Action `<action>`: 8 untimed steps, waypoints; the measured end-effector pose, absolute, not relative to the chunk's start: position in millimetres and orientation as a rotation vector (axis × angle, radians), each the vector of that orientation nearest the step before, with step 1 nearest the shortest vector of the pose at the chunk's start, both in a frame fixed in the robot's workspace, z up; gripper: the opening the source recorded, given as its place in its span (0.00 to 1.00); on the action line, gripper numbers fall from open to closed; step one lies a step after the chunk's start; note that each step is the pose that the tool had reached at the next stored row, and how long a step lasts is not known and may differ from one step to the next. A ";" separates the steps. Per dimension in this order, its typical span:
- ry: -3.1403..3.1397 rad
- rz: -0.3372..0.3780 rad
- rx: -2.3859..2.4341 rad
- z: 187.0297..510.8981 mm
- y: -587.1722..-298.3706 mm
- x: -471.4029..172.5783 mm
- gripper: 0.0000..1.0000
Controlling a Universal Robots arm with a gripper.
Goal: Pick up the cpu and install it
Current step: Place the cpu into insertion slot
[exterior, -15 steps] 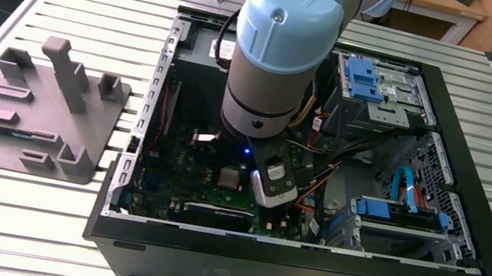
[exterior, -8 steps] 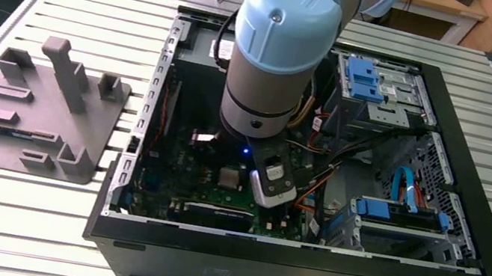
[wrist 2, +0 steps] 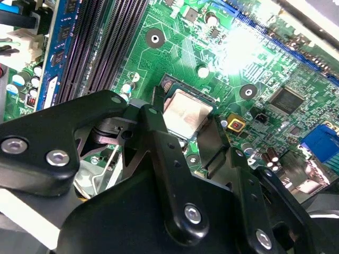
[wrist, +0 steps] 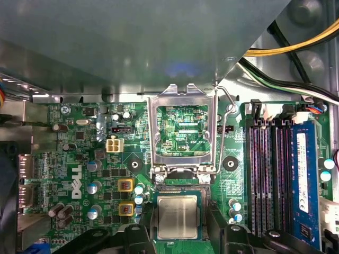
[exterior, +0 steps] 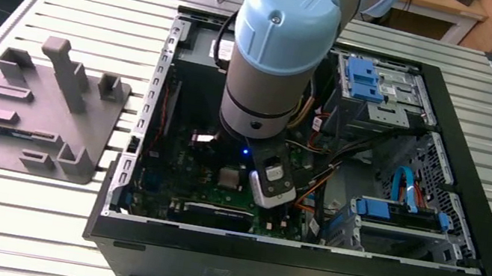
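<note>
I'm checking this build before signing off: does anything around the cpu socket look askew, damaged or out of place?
Nothing looks damaged, but the cpu looks out of place. The cpu lies offset over the socket on the motherboard. The hinged socket frame is swung open, not clamped over it.

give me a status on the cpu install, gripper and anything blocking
Gripper low at the socket, astride the cpu; grip unclear. Cpu offset over the socket, not seated in it. Socket frame hinged up, nothing over the cpu.
</note>
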State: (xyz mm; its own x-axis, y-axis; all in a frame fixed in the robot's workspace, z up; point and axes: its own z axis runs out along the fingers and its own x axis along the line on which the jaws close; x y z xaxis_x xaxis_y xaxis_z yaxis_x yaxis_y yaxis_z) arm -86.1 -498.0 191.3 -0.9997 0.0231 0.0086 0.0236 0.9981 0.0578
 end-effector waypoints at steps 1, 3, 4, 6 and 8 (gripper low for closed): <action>-3.132 -0.091 -0.037 191.2 -498.0 -86.1 0.52; -3.132 -0.091 -0.037 191.1 -498.0 -86.1 0.52; -3.132 -0.091 -0.037 191.1 -498.0 -86.1 0.51; -3.132 -0.090 -0.037 191.2 -498.1 -86.2 0.44; -3.132 -0.091 -0.037 191.0 -498.0 -86.2 0.42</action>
